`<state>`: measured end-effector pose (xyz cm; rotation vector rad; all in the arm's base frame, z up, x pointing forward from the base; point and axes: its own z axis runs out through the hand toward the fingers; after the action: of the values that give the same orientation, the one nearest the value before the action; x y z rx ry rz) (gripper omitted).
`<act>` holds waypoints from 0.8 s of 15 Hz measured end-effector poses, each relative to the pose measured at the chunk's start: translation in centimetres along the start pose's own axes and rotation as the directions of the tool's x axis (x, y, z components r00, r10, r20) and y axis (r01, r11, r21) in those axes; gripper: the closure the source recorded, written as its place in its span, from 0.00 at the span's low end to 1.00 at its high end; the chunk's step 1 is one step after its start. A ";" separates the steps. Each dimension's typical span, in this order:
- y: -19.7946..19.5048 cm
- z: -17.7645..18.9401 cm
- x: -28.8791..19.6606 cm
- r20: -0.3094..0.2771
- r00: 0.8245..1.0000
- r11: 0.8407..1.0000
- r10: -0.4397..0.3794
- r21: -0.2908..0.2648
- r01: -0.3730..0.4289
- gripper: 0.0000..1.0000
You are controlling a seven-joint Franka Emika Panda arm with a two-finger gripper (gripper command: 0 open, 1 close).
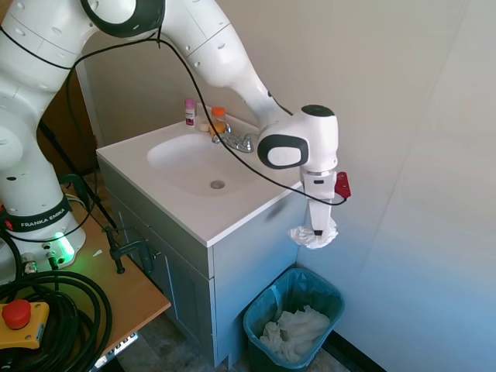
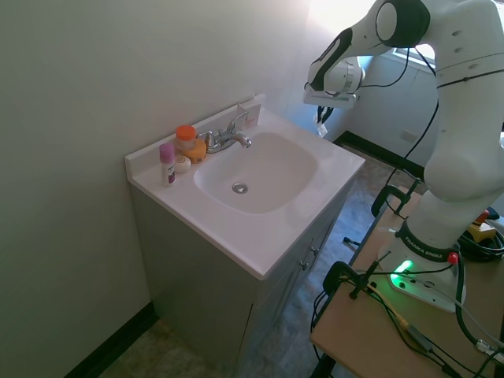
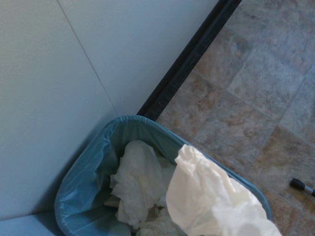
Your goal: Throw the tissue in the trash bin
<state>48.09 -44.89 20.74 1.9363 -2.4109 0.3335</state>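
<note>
The only readable print is "FRANKA EMIKA", in white letters on the dark band (image 1: 36,216) around the lower part of the white arm in the first exterior view. The small pink-capped bottle (image 1: 190,111) by the faucet carries a label too small to read.

First exterior view: set high beside the arm's base, looking down across the counter (image 1: 232,221) toward the corner wall, trash bin (image 1: 293,319) at the lower edge, mid-range. Second exterior view: placed high on the opposite side, facing back over the sink (image 2: 256,175) toward the arm, farther off. Shared by both: basin, faucet (image 1: 236,139), bottles. Wrist view: aimed steeply down from close by, onto the trash bin (image 3: 88,182) and floor tiles (image 3: 256,93).
</note>
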 end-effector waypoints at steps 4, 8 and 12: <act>-0.2 -0.1 -0.1 0.009 1.000 1.000 -0.025 0.006 0.025 0.00; -0.7 -5.1 -0.4 -0.008 0.991 0.983 -0.130 0.126 0.130 0.00; 2.0 -13.2 -1.9 -0.022 0.987 0.959 -0.158 0.234 0.159 0.00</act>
<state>45.18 -40.19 32.99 2.2036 -2.2844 0.6401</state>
